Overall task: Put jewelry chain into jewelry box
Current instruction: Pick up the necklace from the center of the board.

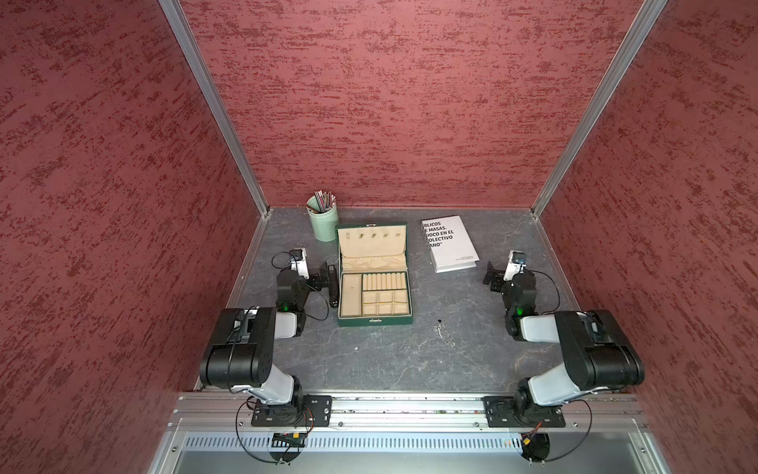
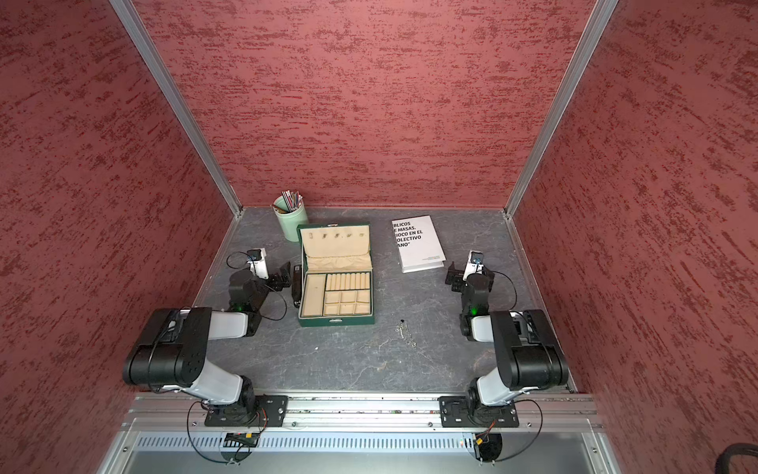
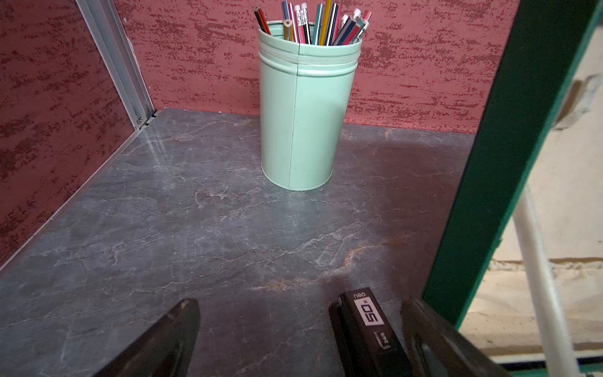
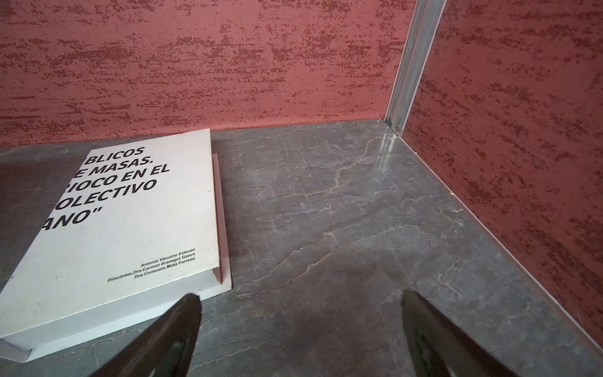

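Step in hand, as I read it: pre-grasp, nothing picked up yet. Nearest the arm bases, the jewelry chain (image 1: 445, 334) lies loose on the gray slate-look table (image 1: 369, 361). It's a short diagonal string w/ a dark bead at its far end, near the front-right corner of the jewelry box (image 1: 375, 321) but not touching it.

The box is open, lid up, and its beige compartments look empty. Beside its left wall the left gripper (image 3: 300, 305) sits low w/ jaws wide. A black stapler (image 3: 365, 323) lies on the table under the gap and doesn't look gripped. The right gripper (image 4: 300, 298) is also wide and empty, by the white book (image 4: 130, 228), well apart from the chain. Farthest back is a mint pencil cup (image 3: 303, 114).

Next, prob.: the right arm is closer, so it reaches to the chain and pinches mid-length w/ fingertips right at the table surface, since the links are thin and flat. Then lift and release over a compartment.
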Action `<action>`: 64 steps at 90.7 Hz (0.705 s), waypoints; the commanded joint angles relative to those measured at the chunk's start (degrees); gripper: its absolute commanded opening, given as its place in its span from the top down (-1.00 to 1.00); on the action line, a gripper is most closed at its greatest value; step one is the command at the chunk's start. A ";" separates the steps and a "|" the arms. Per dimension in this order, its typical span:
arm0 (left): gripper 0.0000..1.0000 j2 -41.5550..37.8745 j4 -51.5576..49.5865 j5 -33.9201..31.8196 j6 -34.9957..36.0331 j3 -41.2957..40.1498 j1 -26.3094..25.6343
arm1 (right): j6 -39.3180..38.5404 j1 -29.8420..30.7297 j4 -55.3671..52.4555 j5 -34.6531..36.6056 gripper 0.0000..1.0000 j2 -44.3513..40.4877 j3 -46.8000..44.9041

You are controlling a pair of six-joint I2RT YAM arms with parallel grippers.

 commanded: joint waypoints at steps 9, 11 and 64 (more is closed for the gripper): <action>-0.99 -0.42 0.55 0.61 0.32 0.30 0.19 | 0.28 0.29 -0.28 -0.69 -0.98 0.08 1.01; -0.99 -0.42 0.54 0.65 0.30 0.30 0.25 | 0.29 0.35 -0.28 -0.70 -0.98 0.10 1.03; -0.99 -1.24 -0.92 -1.91 -0.20 0.63 -0.16 | 0.32 0.36 -0.81 -0.69 -0.98 0.09 1.23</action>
